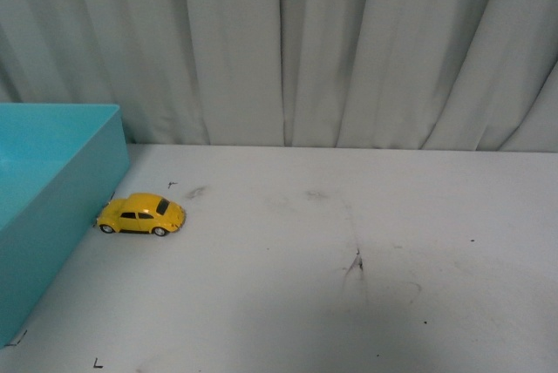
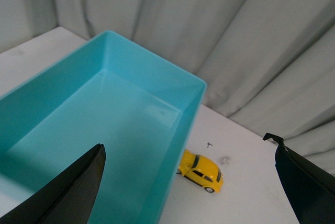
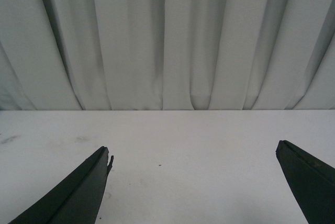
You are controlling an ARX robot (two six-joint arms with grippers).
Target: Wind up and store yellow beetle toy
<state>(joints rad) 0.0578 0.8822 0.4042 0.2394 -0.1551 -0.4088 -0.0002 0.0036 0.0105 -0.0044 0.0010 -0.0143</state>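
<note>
Step in hand: approach – nothing is grasped yet. The yellow beetle toy [image 1: 141, 214] stands on its wheels on the bench [image 1: 366, 251], just beside the wall of the teal bin [image 1: 61, 172]. The left gripper [image 2: 184, 143] hovers above bin and car, jaws spread wide, holding nothing. The right gripper [image 3: 192, 147] is likewise spread. Next move, as I judge it: the left gripper descends and closes across the car's sides – the bin wall leaves little clearance. Count: 1 toy, 1 bin, 2 grippers.
</note>
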